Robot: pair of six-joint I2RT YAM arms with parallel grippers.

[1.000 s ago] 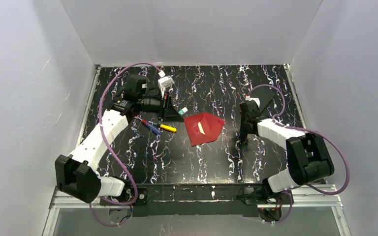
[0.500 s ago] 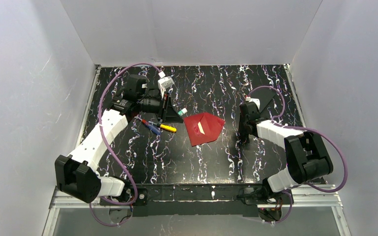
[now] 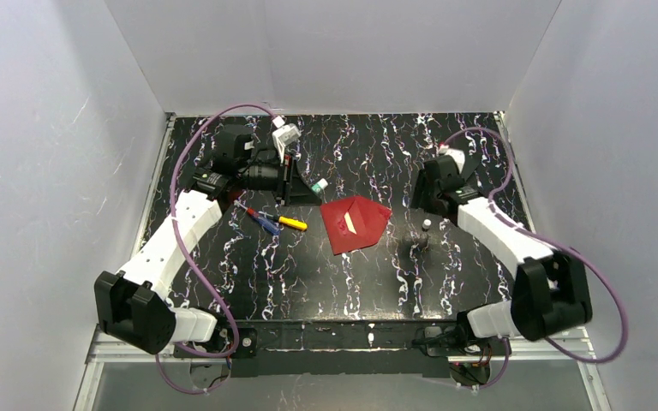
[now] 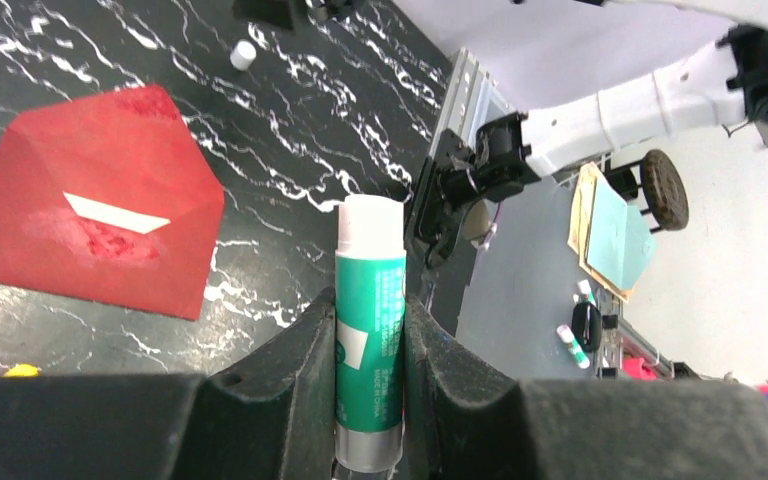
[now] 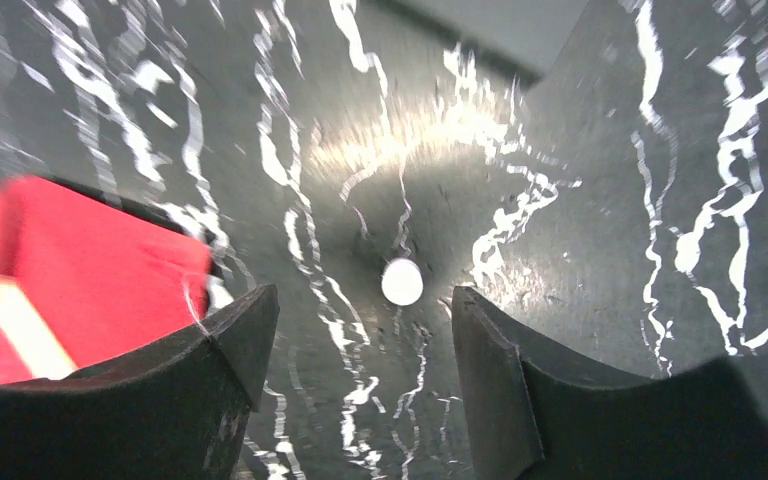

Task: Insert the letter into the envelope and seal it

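Two arms work this dark marbled worktop [image 3: 308, 282]: on the left we see the left jaws clamped on a green glue stick [image 4: 370, 330] with a white top, held over the left-centre part of the worktop, and near them lie a few coloured pens [image 3: 270, 220]. In the middle we find the red envelope [image 3: 347, 238] lying flat, with only a white sliver of the letter [image 4: 115, 210] showing on its face. Further right, the right jaws stand wide apart above a small white cap [image 5: 402, 281], not touching it.
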